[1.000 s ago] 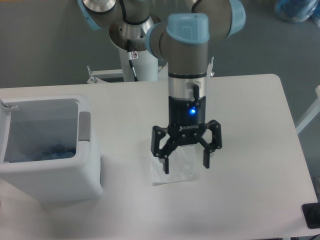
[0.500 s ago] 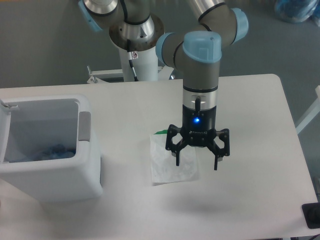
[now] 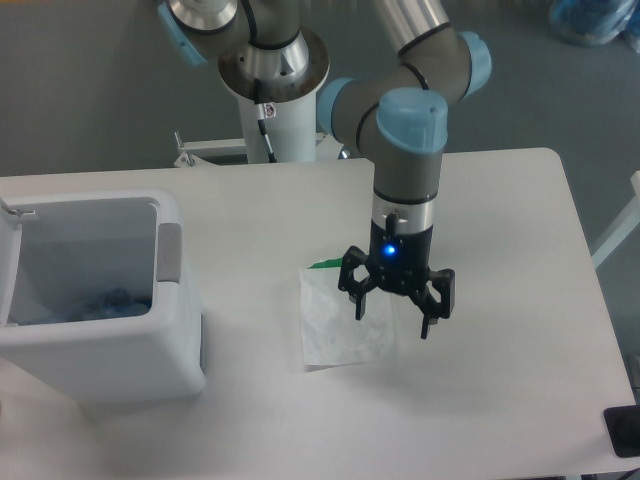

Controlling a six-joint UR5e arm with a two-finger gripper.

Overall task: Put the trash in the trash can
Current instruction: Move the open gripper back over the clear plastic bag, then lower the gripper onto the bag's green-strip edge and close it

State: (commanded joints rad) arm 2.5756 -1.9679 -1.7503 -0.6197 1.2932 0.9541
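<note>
A flat translucent white plastic bag [image 3: 345,320] with a green top strip [image 3: 322,266] lies on the white table. My gripper [image 3: 393,318] is open and empty, with its fingers [image 3: 427,322] pointing down over the bag's right edge. The trash can [image 3: 90,290], a boxy white bin with a grey side patch, stands at the left. Something bluish [image 3: 105,300] lies inside it, likely the crushed bottle; I cannot make out its cap.
The arm's base column [image 3: 275,110] rises behind the table's far edge. A black object [image 3: 625,432] sits at the table's front right corner. A blue bag [image 3: 590,20] lies on the floor at the far right.
My gripper has moved right, from over the bag's middle to its right edge, and has turned markedly. The bag and its green strip now show more. The bag has not moved.
</note>
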